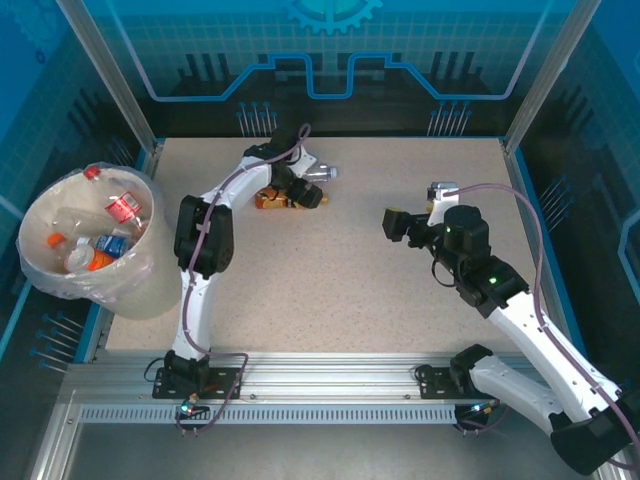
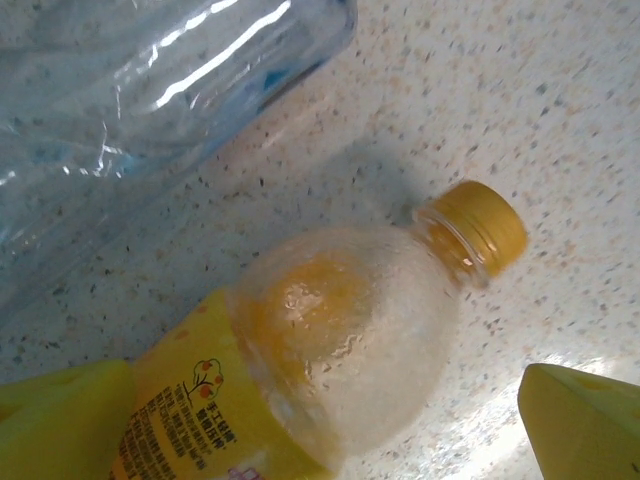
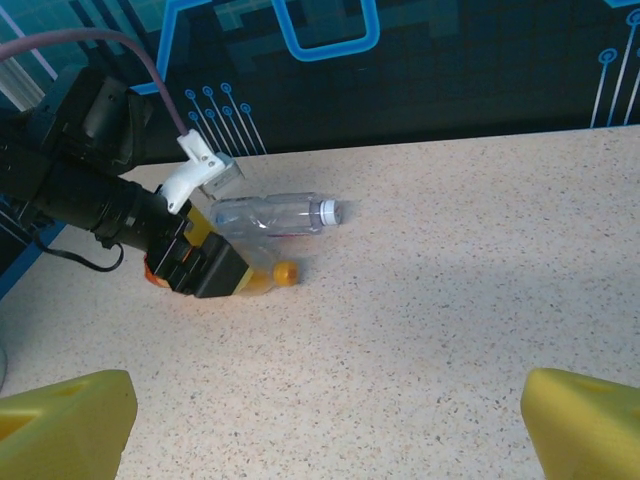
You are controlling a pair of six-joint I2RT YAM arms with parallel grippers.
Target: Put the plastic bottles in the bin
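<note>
Left wrist view puts the orange bottle [image 2: 340, 340] lying on its side on the surface [image 2: 560, 120], right between the spread fingers of the left gripper [image 2: 320, 415]. Its long axis runs slantwise across the gap, with the orange cap [image 2: 487, 226] at the end pointing away from the bin [image 1: 132, 285]. That gripper is open and not yet closed on anything; one yellow finger [image 2: 60, 410] looks to be against the label, while the other stands clear of the bottle. A clear bottle [image 2: 150, 90] lies just beside it, slightly farther from the bin. Both are well apart from the bin, so I'd judge the lift comes first and then a long swing back toward it. The left arm is much the nearer one. The right gripper [image 3: 325, 430] hangs farther from the bin, fingers wide apart with nothing between them. Inside the bin's clear bag sit several bottles [image 1: 95, 240], with red, blue and orange among them.
</note>
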